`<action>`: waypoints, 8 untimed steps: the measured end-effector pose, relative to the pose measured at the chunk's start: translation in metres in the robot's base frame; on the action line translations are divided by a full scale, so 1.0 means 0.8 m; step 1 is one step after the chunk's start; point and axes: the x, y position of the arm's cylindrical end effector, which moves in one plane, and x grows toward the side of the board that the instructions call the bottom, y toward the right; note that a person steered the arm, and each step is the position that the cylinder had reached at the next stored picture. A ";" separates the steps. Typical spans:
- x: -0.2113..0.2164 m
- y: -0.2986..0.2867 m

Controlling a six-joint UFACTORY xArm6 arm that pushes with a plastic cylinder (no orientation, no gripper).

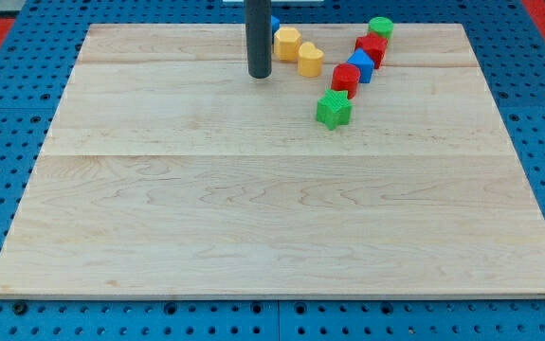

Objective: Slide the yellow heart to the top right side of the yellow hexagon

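Observation:
The yellow hexagon (287,43) lies near the board's top edge, just right of the rod. The yellow heart (310,59) touches it on its lower right side. My tip (259,75) rests on the board to the lower left of the hexagon, a short gap away from it, and touches no block. The rod rises out of the view's top.
A blue block (274,23) peeks out behind the rod. To the right, a diagonal line runs from a green round block (380,26) through a red block (372,47), a blue block (360,66) and a red block (345,79) to a green star (334,109). The wooden board (253,218) sits on a blue pegboard.

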 end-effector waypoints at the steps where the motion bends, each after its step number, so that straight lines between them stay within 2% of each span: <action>1: -0.034 -0.015; 2: -0.049 -0.008; 4: 0.042 0.029; 5: 0.039 0.066; 8: 0.004 0.099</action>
